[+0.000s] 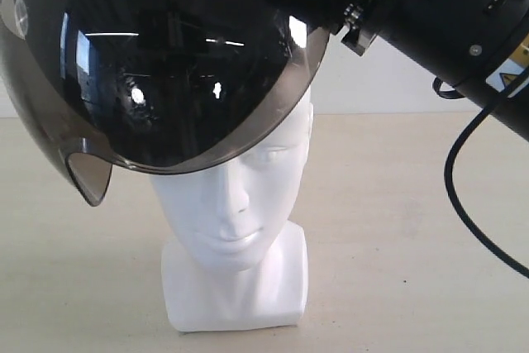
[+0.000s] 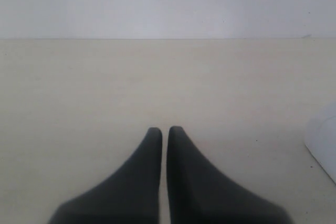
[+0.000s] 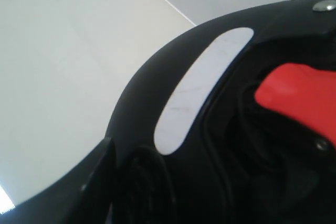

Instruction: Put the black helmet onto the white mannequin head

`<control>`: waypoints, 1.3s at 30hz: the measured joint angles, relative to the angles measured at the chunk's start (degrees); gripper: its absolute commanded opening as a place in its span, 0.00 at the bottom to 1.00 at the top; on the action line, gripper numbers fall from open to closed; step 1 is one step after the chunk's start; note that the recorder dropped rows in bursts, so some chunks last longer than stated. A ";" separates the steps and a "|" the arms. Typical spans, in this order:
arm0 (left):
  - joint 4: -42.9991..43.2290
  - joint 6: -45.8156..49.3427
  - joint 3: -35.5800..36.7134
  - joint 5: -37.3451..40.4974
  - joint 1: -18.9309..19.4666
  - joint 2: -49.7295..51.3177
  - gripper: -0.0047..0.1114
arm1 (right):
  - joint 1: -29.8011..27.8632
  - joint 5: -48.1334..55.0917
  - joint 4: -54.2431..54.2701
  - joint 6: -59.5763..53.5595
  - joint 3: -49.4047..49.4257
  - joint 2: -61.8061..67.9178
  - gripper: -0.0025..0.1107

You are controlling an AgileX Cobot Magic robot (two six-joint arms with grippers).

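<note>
Evidently the black helmet (image 1: 165,47) is set over the crown of the white mannequin head (image 1: 240,204), which stands upright on the table (image 1: 413,245). The brow and one eye are hidden by the tinted visor (image 1: 190,113). The visor is turned the way the face looks, the opening is turned down, and the long axis is judged to run front to back, tilted a little. A stiff, smooth shell is expected, slippery outside; the padded rim (image 3: 184,182) is judged the surer hold, and the visor is best spared. The left jaws are pressed together on nothing. Whether the right jaws are clenched or released cannot be told.
</note>
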 measured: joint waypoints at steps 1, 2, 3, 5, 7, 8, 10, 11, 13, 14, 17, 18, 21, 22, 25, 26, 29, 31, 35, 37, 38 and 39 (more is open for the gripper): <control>0.00 0.00 0.00 0.00 0.00 0.00 0.08 | 0.00 0.00 -0.09 0.00 0.00 0.00 0.02; 0.00 0.00 0.00 0.00 0.00 0.00 0.08 | 0.00 0.00 -0.09 0.00 0.00 -0.02 0.02; 0.00 0.00 0.00 0.00 0.00 0.00 0.08 | 0.00 0.00 -0.09 0.10 0.00 -0.02 0.02; 0.00 0.00 0.00 0.00 0.00 0.00 0.08 | 0.00 0.00 -0.09 0.08 0.00 -0.12 0.02; 0.00 0.00 0.00 0.00 0.00 0.00 0.08 | 0.00 0.00 -0.24 0.12 0.00 -0.12 0.02; 0.00 0.00 0.00 0.00 0.00 0.00 0.08 | 0.00 0.00 -0.23 0.22 0.00 -0.12 0.02; 0.00 0.00 0.00 0.00 0.00 0.00 0.08 | 0.00 0.00 -0.23 0.45 0.00 -0.12 0.02; 0.00 0.00 0.00 0.00 0.00 0.00 0.08 | -0.03 0.00 -0.34 0.58 0.00 -0.12 0.02; 0.00 0.00 0.00 0.00 0.00 0.00 0.08 | -0.12 0.00 -0.47 0.80 0.00 -0.12 0.02; 0.00 0.00 0.00 0.00 0.00 0.00 0.08 | -0.12 0.00 -0.47 0.92 0.00 -0.12 0.02; 0.00 0.00 0.00 0.00 0.00 0.00 0.08 | -0.22 0.00 -0.60 1.34 0.00 -0.12 0.02; 0.00 0.00 0.00 0.00 0.00 0.00 0.08 | -0.22 0.00 -0.71 1.40 0.00 -0.12 0.02; 0.00 0.00 0.00 0.00 0.00 0.00 0.08 | -0.34 0.00 -0.81 1.74 0.00 -0.12 0.02; 0.00 0.00 0.00 0.00 0.00 0.00 0.08 | -0.34 0.00 -0.81 1.75 0.00 -0.12 0.02; 0.00 0.35 0.00 0.00 0.00 0.00 0.08 | -0.45 0.00 -0.81 1.87 0.00 -0.12 0.02; 0.00 0.35 0.00 0.00 0.00 0.00 0.08 | -0.45 0.00 -0.92 1.87 0.00 -0.12 0.02; 0.00 0.35 0.00 -2.06 0.00 0.00 0.08 | -0.45 0.00 -0.92 2.14 0.00 -0.12 0.02; 0.00 0.35 0.00 -6.12 0.00 0.00 0.08 | -0.45 0.00 -0.92 2.25 0.00 -0.12 0.02; 0.00 -0.11 0.00 -21.73 0.00 0.00 0.08 | -0.45 0.00 -0.92 2.37 0.00 -0.12 0.02; 0.00 -0.97 0.00 -31.89 0.00 -0.08 0.08 | -0.45 0.00 -0.92 2.48 0.00 -0.12 0.02; 0.00 -1.83 0.00 -36.99 0.00 -0.08 0.08 | -0.45 0.00 -0.92 2.48 0.00 -0.12 0.02; 0.00 -2.94 0.00 -40.91 0.00 -0.08 0.08 | -0.45 0.00 -0.92 2.56 0.00 -0.12 0.02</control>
